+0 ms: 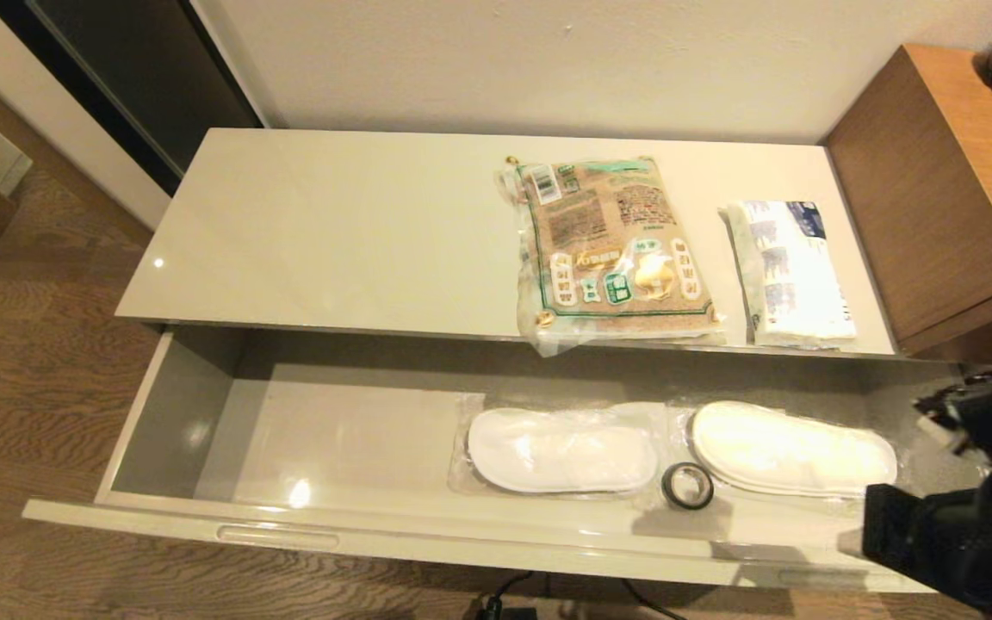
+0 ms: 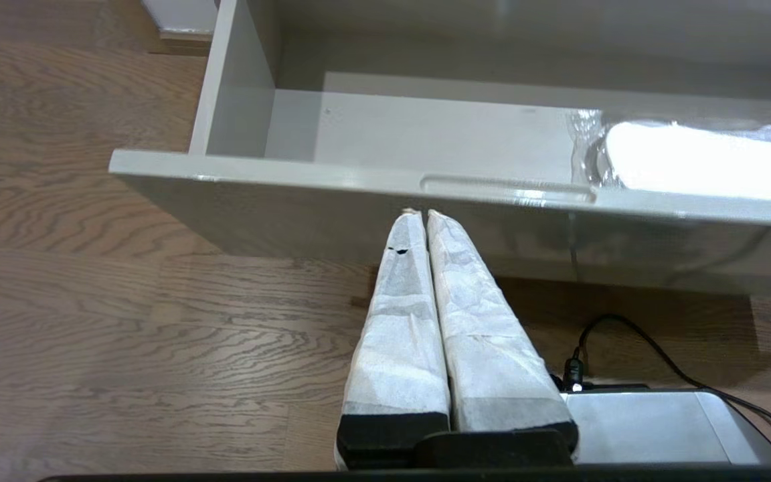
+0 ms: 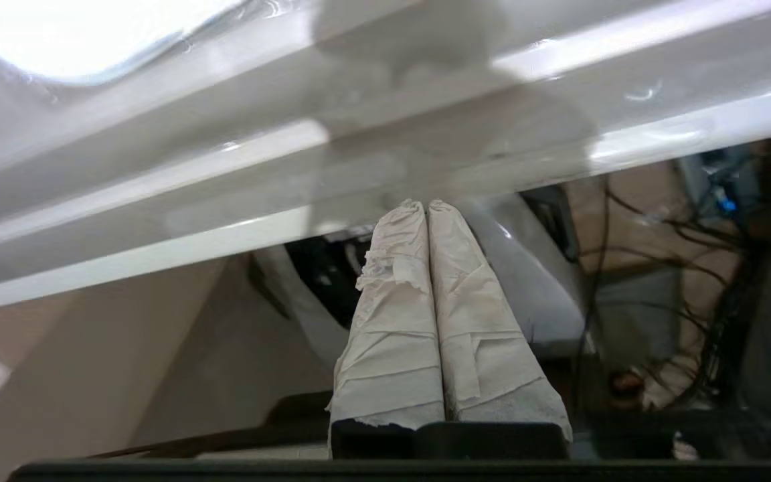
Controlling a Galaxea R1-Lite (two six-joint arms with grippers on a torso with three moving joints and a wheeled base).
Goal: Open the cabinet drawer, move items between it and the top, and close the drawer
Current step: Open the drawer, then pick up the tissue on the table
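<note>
Landmark: cabinet drawer [image 1: 203, 405], pulled fully out, cream front rail nearest the robot.
Right gripper [image 3: 425, 204]: fingers pressed together, holding nothing, tips at the drawer's front rail near its right end; arm shows dark at the drawer's right front corner in the head view.
Left gripper [image 2: 423, 214]: fingers pressed together, empty, low in front of the drawer front, just short of the left handle slot [image 2: 506, 187], over the wood floor [image 2: 91, 321].
Black tape ring [image 1: 687, 485]: inside the drawer, close to the front rail, between the two slipper packs.
Slippers [image 1: 561, 450]: clear-wrapped white, two packs flat in the drawer's right half.
Cabinet top [image 1: 332, 232]: behind the drawer, left part bare.
Grain bag [image 1: 612, 250]: on the top, near edge overhanging the drawer.
Tissue pack [image 1: 793, 274]: on the top, just right of the grain bag.
Brown wooden cabinet [image 1: 944, 189]: right of the top, taller.
</note>
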